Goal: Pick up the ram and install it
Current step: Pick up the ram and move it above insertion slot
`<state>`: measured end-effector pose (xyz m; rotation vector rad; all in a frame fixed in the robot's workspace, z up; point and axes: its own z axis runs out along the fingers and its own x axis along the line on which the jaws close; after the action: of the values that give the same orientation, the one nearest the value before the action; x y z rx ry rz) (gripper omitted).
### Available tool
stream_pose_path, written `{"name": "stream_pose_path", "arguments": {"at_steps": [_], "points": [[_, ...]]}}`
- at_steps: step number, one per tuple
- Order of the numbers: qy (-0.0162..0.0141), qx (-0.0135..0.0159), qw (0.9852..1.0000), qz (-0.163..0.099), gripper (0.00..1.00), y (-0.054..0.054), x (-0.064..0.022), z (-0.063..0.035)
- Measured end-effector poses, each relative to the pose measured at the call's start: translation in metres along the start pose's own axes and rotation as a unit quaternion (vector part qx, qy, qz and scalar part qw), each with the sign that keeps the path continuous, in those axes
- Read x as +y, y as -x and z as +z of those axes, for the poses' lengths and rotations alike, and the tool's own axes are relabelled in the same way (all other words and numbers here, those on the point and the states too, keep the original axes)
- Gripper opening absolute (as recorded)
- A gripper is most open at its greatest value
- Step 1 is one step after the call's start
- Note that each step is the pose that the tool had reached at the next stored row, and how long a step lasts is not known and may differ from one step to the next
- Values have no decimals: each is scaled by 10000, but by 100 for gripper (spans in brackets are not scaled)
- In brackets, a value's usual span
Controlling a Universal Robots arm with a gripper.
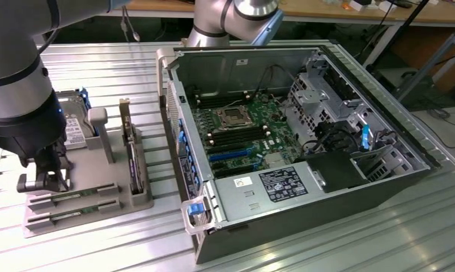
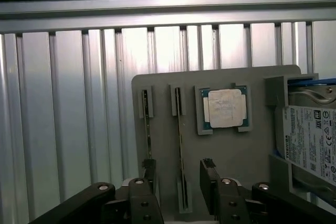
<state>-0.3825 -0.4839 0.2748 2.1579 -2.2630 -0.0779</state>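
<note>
Ram stands on its thin edge in a slot of the grey tray on the slatted counter. A twin stick stands just beside it, and a silver chip lies on its other side. Its long axis runs straight out between the fingers of the hand. The hand is spread wide astride the near end, gripping nothing, with a gap to the ram on both sides. One finger hangs close to the twin stick.

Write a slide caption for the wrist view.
Open tool over a gray tray, one ram stick between its fingers, processor chip nearby.
</note>
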Motion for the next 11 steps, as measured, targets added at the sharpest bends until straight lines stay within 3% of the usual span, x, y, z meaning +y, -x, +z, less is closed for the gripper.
{"name": "stream_pose_path", "arguments": {"at_steps": [11], "points": [[15, 10, 9998, -217, 47, -101, -11, 135]]}}
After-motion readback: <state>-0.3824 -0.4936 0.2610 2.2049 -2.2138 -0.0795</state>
